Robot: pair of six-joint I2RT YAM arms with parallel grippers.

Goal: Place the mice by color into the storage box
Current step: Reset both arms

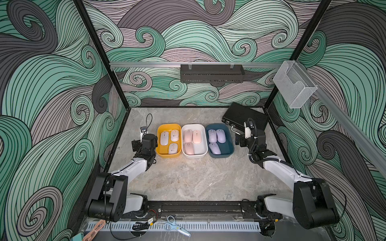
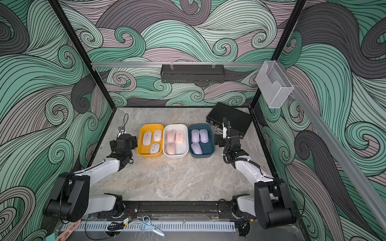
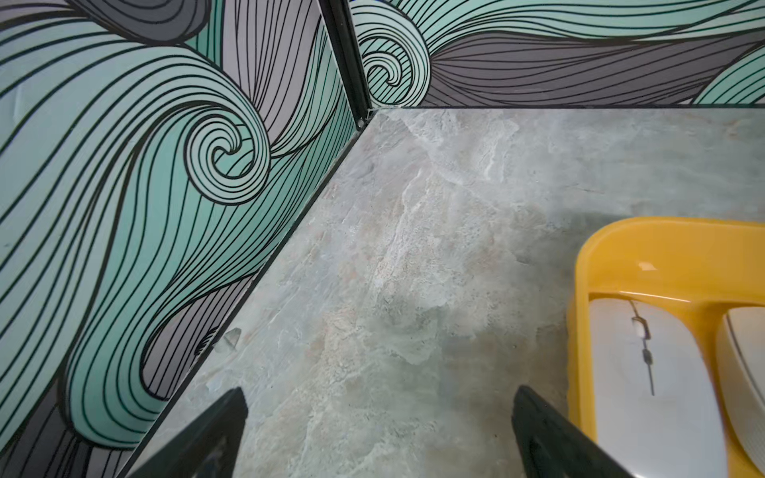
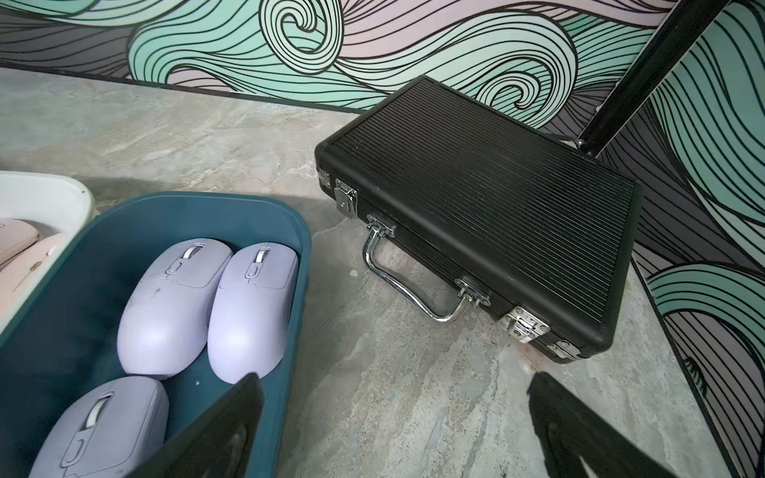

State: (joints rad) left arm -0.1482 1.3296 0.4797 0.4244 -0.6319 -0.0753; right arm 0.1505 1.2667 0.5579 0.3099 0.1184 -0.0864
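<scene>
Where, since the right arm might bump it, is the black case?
In both top views the black case lies flat in the far right corner of the table, just beyond the blue bin.

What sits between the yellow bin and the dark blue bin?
The white bin, holding three pink mice, fills that gap; both top views show it.

Off-white mice (image 3: 645, 372) partly beyond the left wrist view's edge
</scene>
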